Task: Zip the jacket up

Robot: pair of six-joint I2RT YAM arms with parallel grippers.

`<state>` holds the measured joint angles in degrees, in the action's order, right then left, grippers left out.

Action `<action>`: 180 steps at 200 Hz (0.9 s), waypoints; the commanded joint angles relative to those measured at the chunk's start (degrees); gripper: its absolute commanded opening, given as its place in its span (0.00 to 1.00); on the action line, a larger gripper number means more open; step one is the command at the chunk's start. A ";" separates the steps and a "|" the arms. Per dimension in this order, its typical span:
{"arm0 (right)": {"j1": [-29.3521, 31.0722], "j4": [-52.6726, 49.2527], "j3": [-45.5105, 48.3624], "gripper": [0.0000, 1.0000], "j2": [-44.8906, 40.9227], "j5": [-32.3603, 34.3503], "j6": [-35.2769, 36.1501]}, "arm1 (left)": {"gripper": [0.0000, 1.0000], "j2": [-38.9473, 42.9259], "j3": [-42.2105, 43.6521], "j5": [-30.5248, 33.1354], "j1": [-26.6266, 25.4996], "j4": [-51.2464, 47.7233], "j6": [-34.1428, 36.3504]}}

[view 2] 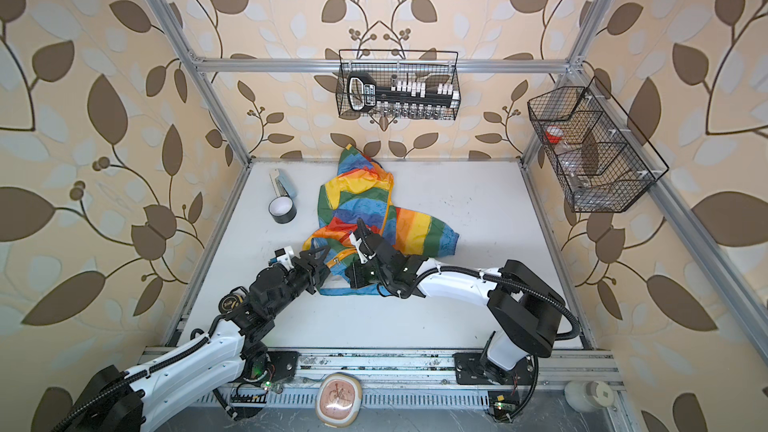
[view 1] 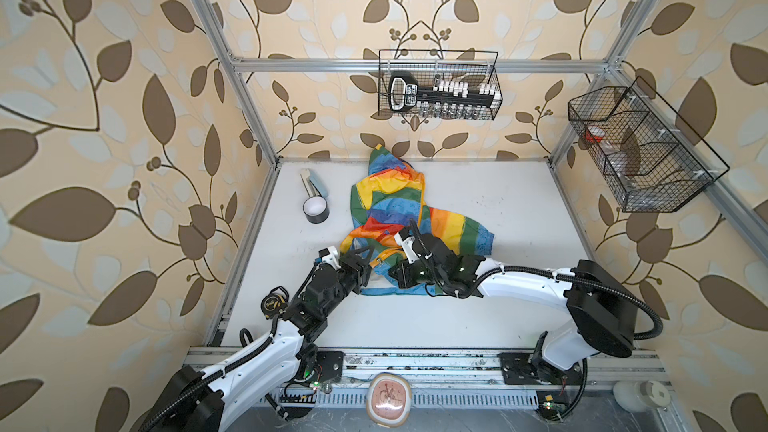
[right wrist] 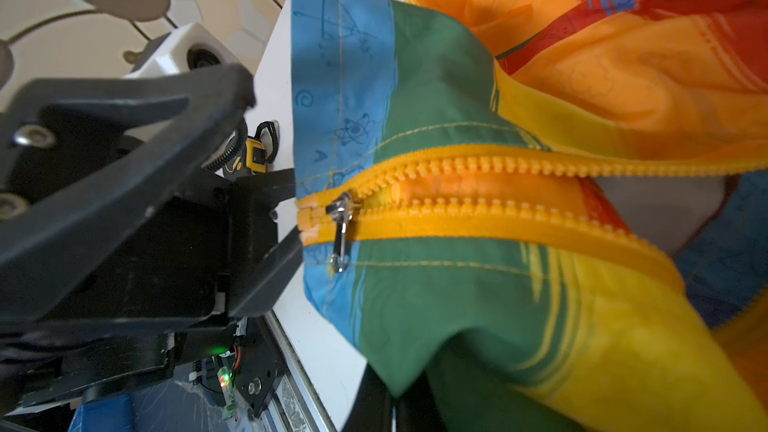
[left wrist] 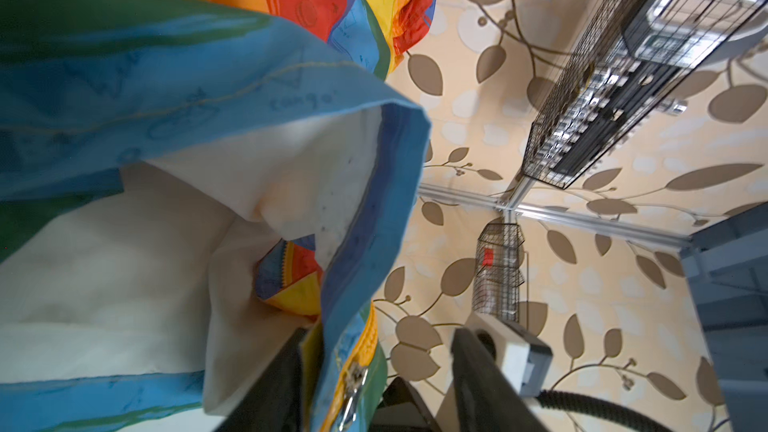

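Both top views: the rainbow-striped thin jacket [view 1: 386, 205] [view 2: 353, 201] lies crumpled on the white table [view 1: 498, 209], its hem between the left gripper [view 1: 369, 263] and the right gripper [view 1: 394, 275] — the right one pinched shut on the cloth. Left wrist: the left jaws stand apart, with the orange plastic zipper [left wrist: 368, 338] between them. Right wrist — the silver slider [right wrist: 341, 218] sits just beyond those jaws.

It is a robot lab: aluminium frame [view 1: 311, 64], wallpapered panels [view 1: 104, 126].

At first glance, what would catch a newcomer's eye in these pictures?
The rainbow jacket, crumpled in the middle of the white table. Then its orange zipper in the right wrist view: slider at the hem, teeth apart beyond it, the left gripper with jaws open astride that end.
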<state>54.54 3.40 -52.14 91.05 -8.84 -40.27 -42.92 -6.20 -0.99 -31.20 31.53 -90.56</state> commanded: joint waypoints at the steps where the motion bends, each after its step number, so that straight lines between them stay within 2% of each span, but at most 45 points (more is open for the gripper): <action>1: -0.41 1.57 1.43 0.00 -1.48 -1.23 -0.70 | 0.36 1.75 -0.13 1.26 -0.51 1.38 1.27; 20: -0.70 1.76 1.74 0.00 -1.61 -1.49 -0.77 | 0.30 1.96 -0.13 0.67 -0.52 0.77 1.70; 106: -1.10 1.87 1.72 0.00 -1.55 -1.84 -0.76 | 0.30 -1.03 -2.10 -3.40 -0.64 1.49 5.26; 180: -1.61 2.05 2.10 0.00 -1.80 -2.06 -0.77 | 0.11 -0.59 -1.78 -3.40 -0.77 0.99 5.86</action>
<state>53.10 4.58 -51.33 90.65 -10.04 -40.58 -44.01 -6.24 -4.10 -31.31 31.09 -85.73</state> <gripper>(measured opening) 0.047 0.132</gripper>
